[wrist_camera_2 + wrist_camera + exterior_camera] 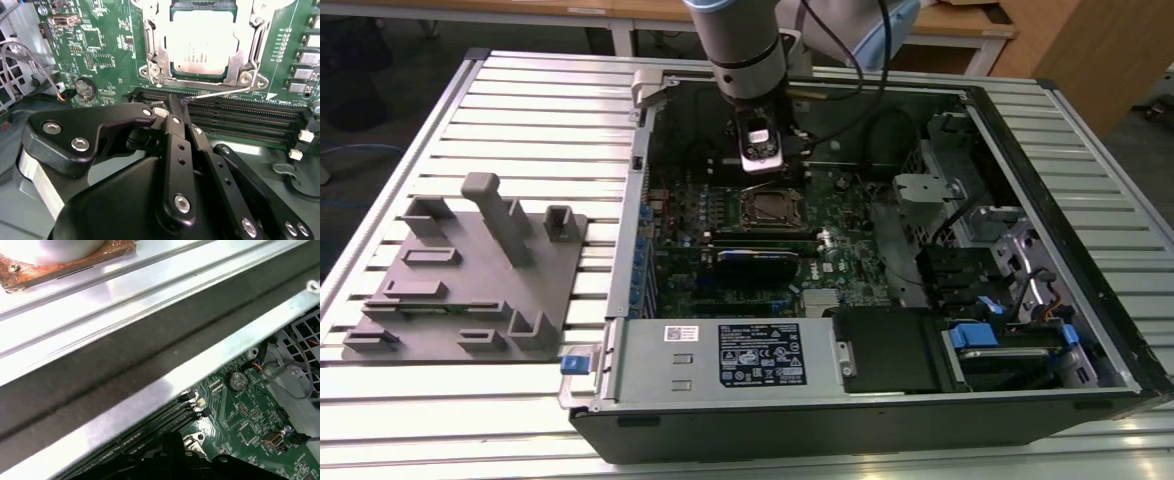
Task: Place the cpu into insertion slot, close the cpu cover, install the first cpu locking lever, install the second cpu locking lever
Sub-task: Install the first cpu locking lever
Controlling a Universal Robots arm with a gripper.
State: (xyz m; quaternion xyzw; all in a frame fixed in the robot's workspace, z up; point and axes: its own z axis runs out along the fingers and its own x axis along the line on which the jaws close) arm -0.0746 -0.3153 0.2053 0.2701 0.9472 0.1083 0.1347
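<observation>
Pincer [179, 107] on the robot arm hung low inside the open black computer box [1051, 215], just over the small square black insertion slot [767, 207]. Its two black metal fingers [172, 130] were squeezed close, with almost no gap between them. Their tips sat right at the end of a thin silver wire lever [220, 93]. I could not tell if they pinched the wire or only touched it.

The cpu, a small flat square chip with a dull silver top [200, 40], lay down in the slot. The cpu cover, a square metal frame with a window in its middle [240, 76], was shut flat over the chip, and the chip showed through the window. The wire lever ran along the edge of the cover nearest the pincer, next to the long black memory slots [250, 115].

All of this sat on the big green circuit board [110, 55]. A round black button battery [85, 88] stood near the slots.

In the exterior view, the box lay on a silver table made of slats [520, 90]. A grey plastic tray with pegs [467, 290] rested on the exterior view's left, well apart from the pincer.
</observation>
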